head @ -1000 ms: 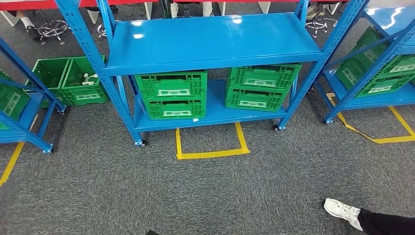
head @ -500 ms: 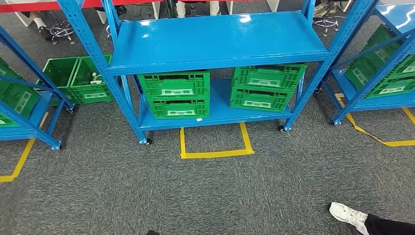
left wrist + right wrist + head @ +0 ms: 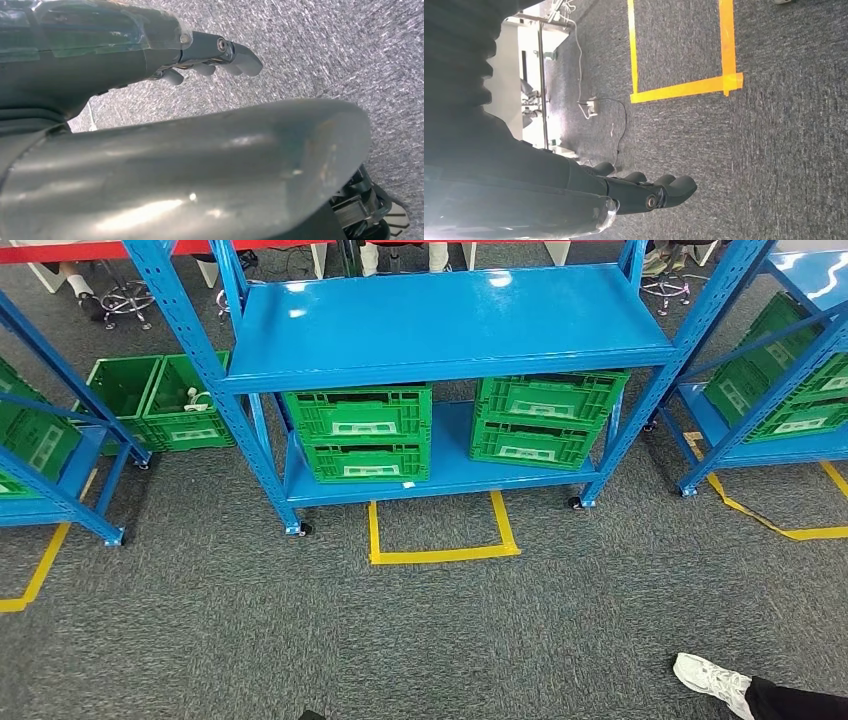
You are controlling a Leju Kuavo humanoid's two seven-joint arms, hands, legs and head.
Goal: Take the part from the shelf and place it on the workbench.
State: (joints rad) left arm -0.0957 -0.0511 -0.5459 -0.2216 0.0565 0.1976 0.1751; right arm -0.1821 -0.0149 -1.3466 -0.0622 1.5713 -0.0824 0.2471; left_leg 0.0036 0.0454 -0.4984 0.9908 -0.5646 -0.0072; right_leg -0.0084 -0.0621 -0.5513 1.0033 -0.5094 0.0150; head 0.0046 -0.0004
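Note:
A blue shelf rack [image 3: 440, 325] stands ahead in the head view, its upper deck bare. On its lower deck sit two stacks of green crates, one on the left [image 3: 357, 415] and one on the right [image 3: 545, 398]; what they hold is hidden. A small white item [image 3: 197, 398] lies in an open green crate [image 3: 185, 405] on the floor behind the rack's left post. My left hand [image 3: 210, 52] hangs over the grey carpet with its fingers stretched out and nothing in them. My right hand [image 3: 644, 192] also hangs above the carpet, fingers out and holding nothing.
A yellow tape square [image 3: 440, 555] marks the carpet in front of the rack. More blue racks with green crates stand at the left [image 3: 50, 490] and right [image 3: 760, 370]. A person's white shoe [image 3: 712, 684] is at the lower right. A cable and power strip [image 3: 591, 105] lie on the floor.
The whole picture has shifted a little to the right since a second ago, so the camera moved. Nothing on the rack has changed.

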